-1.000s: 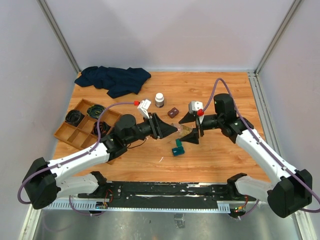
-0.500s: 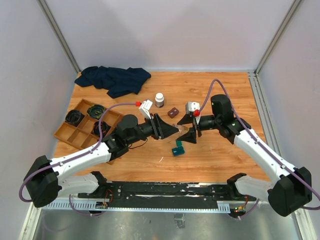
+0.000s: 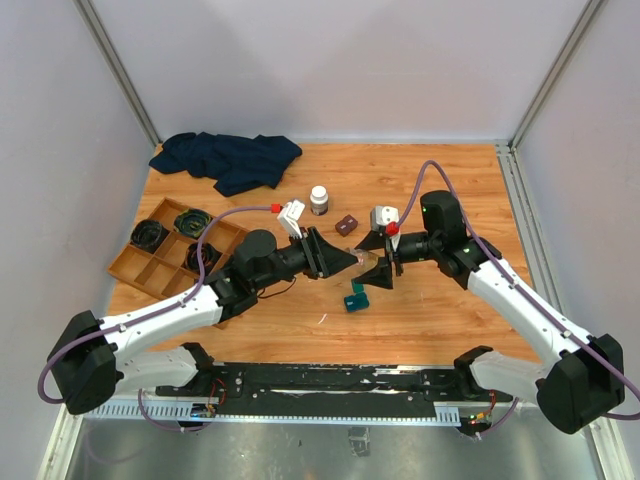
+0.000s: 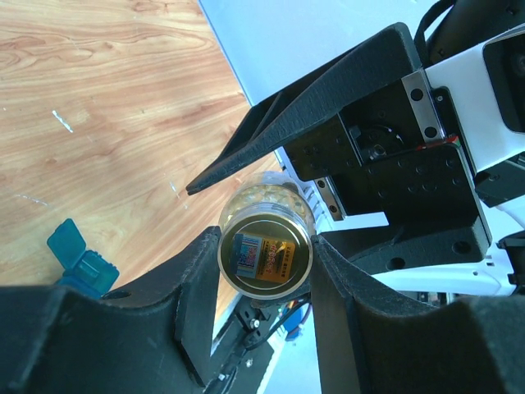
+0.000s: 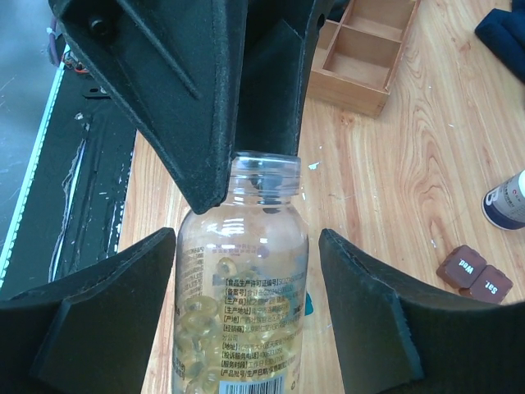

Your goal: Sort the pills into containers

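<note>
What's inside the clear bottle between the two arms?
Yellow see-through pills sit in the lower part of the bottle; the neck end looks empty. The label covers some, so how many there are can't be told.

We find the pill bottle (image 5: 242,279) between the two fingers of the right gripper (image 3: 379,259), with a gap on either side. Its neck end is caught at the tips of the left gripper (image 3: 353,262), which meets it head-on. On the table (image 3: 440,310), just to the near side of both tools, lies the small hinged case (image 3: 355,299). On their far side sit two pill boxes (image 3: 346,225) side by side, and farther out a small capped bottle (image 3: 319,200). Well behind the left gripper's wrist sits the compartment tray (image 3: 150,270), with the cloth (image 3: 228,160) beyond it.
</note>
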`<action>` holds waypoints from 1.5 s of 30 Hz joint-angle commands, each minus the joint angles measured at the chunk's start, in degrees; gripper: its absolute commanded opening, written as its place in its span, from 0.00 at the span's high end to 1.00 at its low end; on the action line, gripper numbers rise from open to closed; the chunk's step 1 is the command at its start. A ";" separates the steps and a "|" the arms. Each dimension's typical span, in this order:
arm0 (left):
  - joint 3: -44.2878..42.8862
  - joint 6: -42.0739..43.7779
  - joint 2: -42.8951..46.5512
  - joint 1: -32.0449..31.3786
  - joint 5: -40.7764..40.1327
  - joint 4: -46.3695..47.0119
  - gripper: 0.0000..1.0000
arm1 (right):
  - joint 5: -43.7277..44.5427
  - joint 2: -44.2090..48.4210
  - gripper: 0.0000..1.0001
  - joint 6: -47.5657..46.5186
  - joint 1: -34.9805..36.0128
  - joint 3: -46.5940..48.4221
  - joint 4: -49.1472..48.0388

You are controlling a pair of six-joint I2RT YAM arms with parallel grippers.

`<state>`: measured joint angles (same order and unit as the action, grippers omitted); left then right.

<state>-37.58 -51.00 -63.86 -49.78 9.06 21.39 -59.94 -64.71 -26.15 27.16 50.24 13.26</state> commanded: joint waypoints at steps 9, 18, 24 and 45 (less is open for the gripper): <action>-1.62 -0.81 1.04 -1.08 -1.59 3.39 1.00 | -0.36 1.19 0.29 -1.36 0.70 -0.93 0.26; -1.60 -1.07 1.17 -1.20 -1.85 3.40 1.00 | -0.13 1.31 0.29 -1.14 0.66 -0.88 0.22; -1.38 -1.20 1.45 -1.35 -2.31 3.31 1.00 | 0.72 1.34 0.28 -1.00 0.70 -1.05 0.22; -0.19 -0.22 5.20 -1.64 -3.60 3.40 0.40 | -5.92 2.55 0.98 -1.73 -1.13 -1.21 2.32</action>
<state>-37.58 -52.10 -62.72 -50.98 6.74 20.93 -60.42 -63.94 -27.07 27.22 49.91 13.85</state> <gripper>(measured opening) 0.533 0.537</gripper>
